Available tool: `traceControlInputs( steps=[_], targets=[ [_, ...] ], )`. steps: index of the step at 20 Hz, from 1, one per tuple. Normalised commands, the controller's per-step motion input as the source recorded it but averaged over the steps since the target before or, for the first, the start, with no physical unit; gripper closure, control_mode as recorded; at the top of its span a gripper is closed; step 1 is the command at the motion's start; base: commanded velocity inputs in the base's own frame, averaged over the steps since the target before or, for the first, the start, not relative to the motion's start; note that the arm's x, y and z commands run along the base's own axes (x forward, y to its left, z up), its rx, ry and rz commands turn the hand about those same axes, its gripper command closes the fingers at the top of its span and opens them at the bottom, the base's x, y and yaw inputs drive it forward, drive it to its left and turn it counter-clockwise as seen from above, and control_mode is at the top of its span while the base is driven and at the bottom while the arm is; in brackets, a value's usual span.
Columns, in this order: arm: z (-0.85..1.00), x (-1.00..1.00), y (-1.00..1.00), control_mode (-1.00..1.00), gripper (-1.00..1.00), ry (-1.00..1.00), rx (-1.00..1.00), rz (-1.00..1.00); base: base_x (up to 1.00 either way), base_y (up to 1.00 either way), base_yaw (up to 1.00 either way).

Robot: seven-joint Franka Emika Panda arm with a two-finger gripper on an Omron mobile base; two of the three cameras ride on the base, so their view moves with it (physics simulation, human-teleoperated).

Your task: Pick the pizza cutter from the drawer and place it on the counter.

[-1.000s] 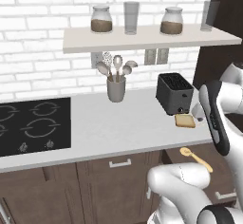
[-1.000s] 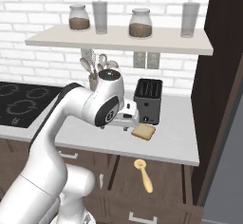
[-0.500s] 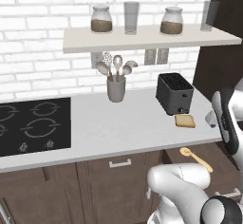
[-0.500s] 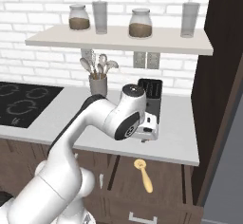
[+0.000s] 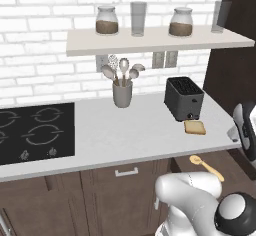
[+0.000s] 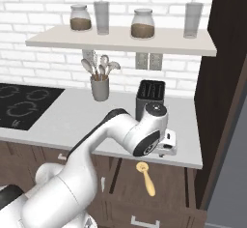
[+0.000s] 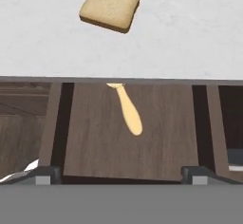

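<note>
Golden pizza cutter (image 7: 128, 112) flat in open dark drawer (image 7: 95, 137), below counter (image 7: 190, 38).

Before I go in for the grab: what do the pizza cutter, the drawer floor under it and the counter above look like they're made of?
Pizza cutter: smooth golden-yellow all over, matte, no metallic glint; probably plastic or wood, can't tell which. Drawer: dark brown wood, visible grain streaks, low sheen. Counter: pale grey slab, faintly mottled, looks like stone or a composite, smooth. The open gripper hangs over the drawer.

Glossy white arm (image 6: 96, 147) of rounded, bulbous links, dark bands at its joints, with a black cap atop one joint.
</note>
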Motion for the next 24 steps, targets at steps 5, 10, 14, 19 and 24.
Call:
traceControlInputs(
  steps=[5, 10, 14, 19, 24],
  targets=[
    [-0.43, 0.00, -0.35, -1.00, -1.00, 0.00, 0.01, 0.00, 0.00, 0.00, 0.00],
    [-0.34, 0.00, -0.19, -1.00, -1.00, 0.02, 0.07, -0.01, 0.00, 0.00, 0.00],
    [-0.27, 0.00, -0.12, -1.00, -1.00, 0.04, 0.08, 0.00, 0.00, 0.00, 0.00],
    [-0.34, 0.04, -0.06, -1.00, -1.00, 0.03, 0.06, 0.00, 0.00, 0.00, 0.00],
    [-0.39, 0.15, -0.01, -1.00, -1.00, 0.02, 0.03, 0.00, 0.00, 0.00, 0.00]
  ],
)
